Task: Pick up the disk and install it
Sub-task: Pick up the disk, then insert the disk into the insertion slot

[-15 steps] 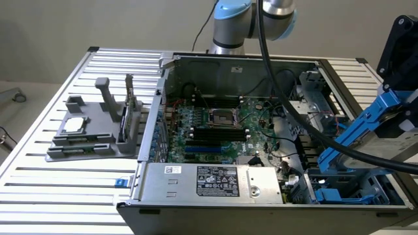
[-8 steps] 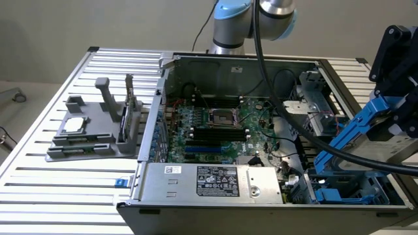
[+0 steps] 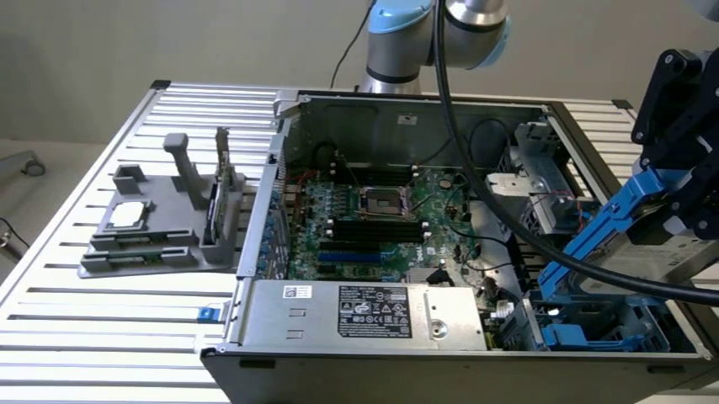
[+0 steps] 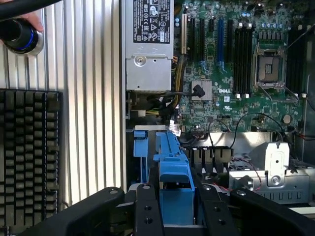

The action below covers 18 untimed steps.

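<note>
Exterior view: an open computer case point(image 3: 405, 105) lies on a slatted metal surface point(image 3: 101, 324), its inside facing up. The motherboard point(image 3: 382, 219) covers the case floor, and a silver power supply point(image 3: 359, 311) sits along the near wall. At the exterior view's right, the black pincer point(image 3: 672, 206) hangs above the near right corner of the case. It has hold of the disk point(image 3: 674, 252), whose silver-grey body is tilted. The disk's blue carrier slopes down towards the blue drive bay point(image 3: 607, 335) in that corner. The disk is in the air, above the bay and not seated in it. A thick black cable crosses in front of it. On the surface's left part, beside the case, stands a grey holder point(image 3: 157, 244). It carries a small square silver chip point(image 3: 130, 215) and a thin dark upright card point(image 3: 225, 194).

Wrist view: the pincer point(image 4: 179, 211) is closed onto the disk point(image 4: 174, 172). One black finger stands on each side of the blue carrier and presses against it, with the jaws about halfway apart. Past the carrier's end lies the drive bay point(image 4: 140, 147), with its blue parts at the case wall. The power supply point(image 4: 147, 49) and the motherboard point(image 4: 231, 83) lie beyond that, and the empty processor socket point(image 4: 269, 66) sits on the motherboard. Outside the case, a black keyboard point(image 4: 29, 157) rests on the surface point(image 4: 93, 98). A black round knob with a blue ring point(image 4: 19, 37) is near the surface's edge.
</note>
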Available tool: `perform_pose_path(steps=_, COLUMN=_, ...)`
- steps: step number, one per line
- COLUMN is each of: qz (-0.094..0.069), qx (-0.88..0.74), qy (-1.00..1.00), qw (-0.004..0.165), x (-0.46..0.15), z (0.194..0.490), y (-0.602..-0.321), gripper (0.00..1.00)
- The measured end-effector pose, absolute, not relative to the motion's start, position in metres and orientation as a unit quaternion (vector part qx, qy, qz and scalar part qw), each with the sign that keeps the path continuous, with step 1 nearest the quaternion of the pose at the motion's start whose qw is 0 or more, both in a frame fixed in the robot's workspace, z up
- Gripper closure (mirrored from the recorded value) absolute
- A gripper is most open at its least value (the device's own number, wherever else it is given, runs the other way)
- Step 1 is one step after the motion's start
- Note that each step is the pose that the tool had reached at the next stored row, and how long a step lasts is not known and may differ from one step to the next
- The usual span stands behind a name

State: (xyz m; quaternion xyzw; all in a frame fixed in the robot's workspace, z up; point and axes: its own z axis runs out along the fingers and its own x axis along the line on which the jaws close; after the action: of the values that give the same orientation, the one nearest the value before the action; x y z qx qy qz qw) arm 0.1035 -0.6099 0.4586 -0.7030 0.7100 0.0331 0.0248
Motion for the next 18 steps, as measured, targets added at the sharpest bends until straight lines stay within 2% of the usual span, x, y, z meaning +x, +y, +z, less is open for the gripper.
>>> perform_pose_path(steps=18, qz=0.033, qx=-0.703, qy=0.71, qw=0.025, x=0.1043, z=0.4511, y=-0.6099, gripper=0.67)
